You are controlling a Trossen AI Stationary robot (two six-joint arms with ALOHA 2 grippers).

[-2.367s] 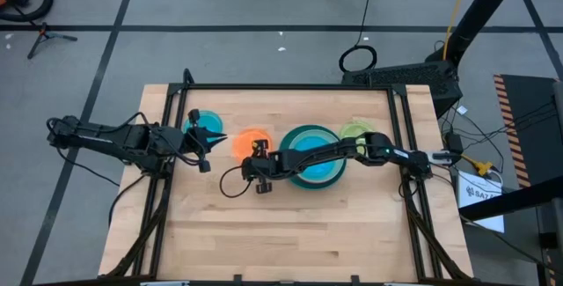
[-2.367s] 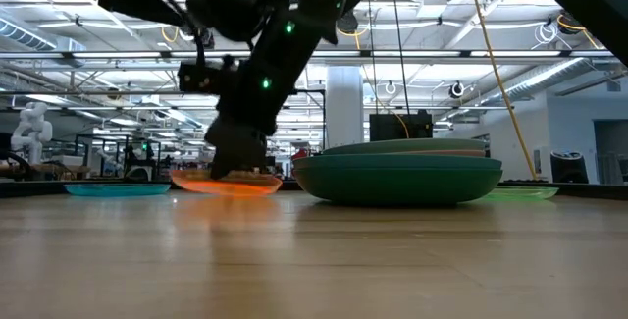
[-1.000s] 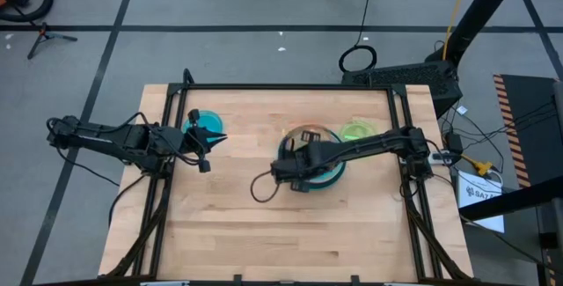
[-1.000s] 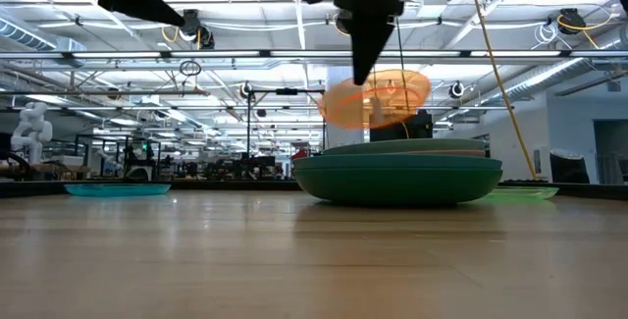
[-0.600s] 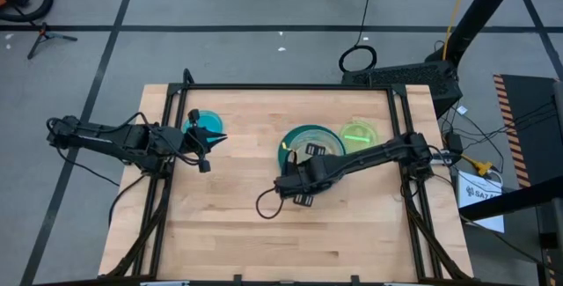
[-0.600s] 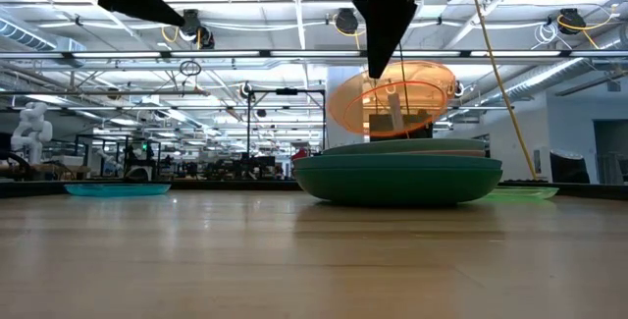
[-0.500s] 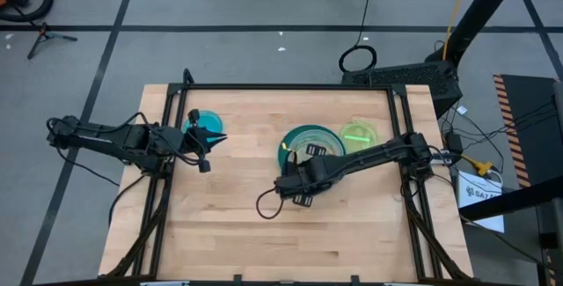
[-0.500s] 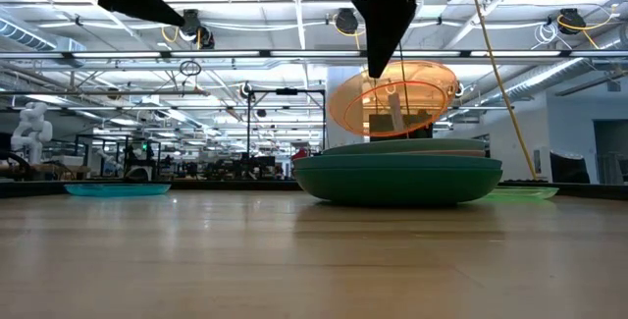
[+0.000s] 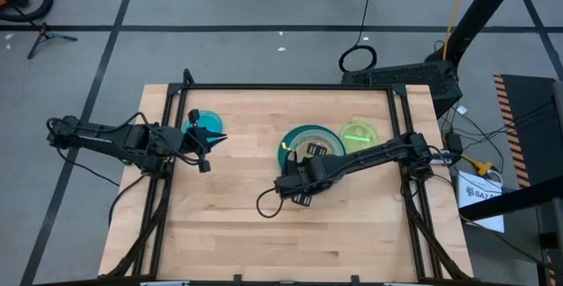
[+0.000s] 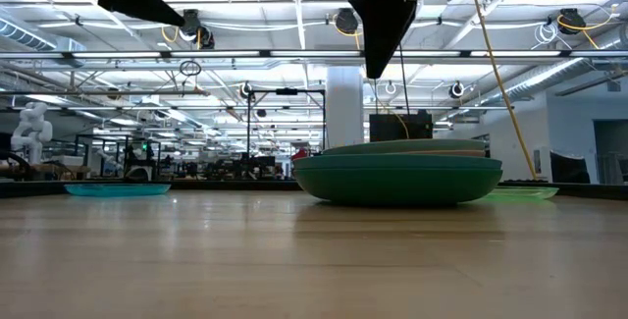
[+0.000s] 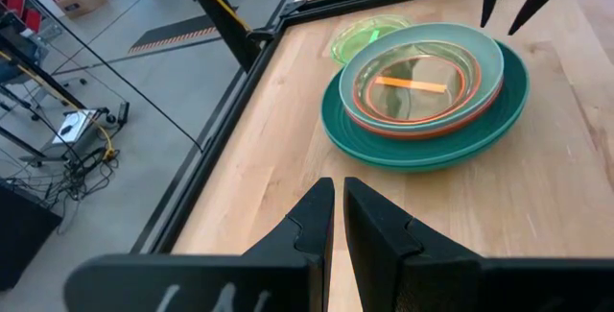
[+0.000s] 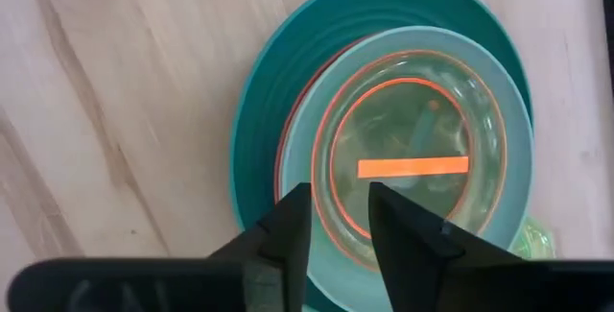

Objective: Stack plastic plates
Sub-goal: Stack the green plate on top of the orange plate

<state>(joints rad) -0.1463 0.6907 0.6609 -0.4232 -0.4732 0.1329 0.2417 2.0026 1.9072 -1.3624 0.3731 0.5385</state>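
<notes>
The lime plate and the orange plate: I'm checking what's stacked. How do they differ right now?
The orange plate sits inside the stack on the teal plate; the lime plate lies alone on the table beside that stack. The orange one is see-through with a glowing orange rim; the lime one is bright green. The right gripper hangs directly above the orange plate, not the lime one. Both are small, round and lie flat.

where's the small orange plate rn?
Orange plate lies inside the plate stack, right of table centre in the high view, under the right gripper; lime plate beside.
</notes>
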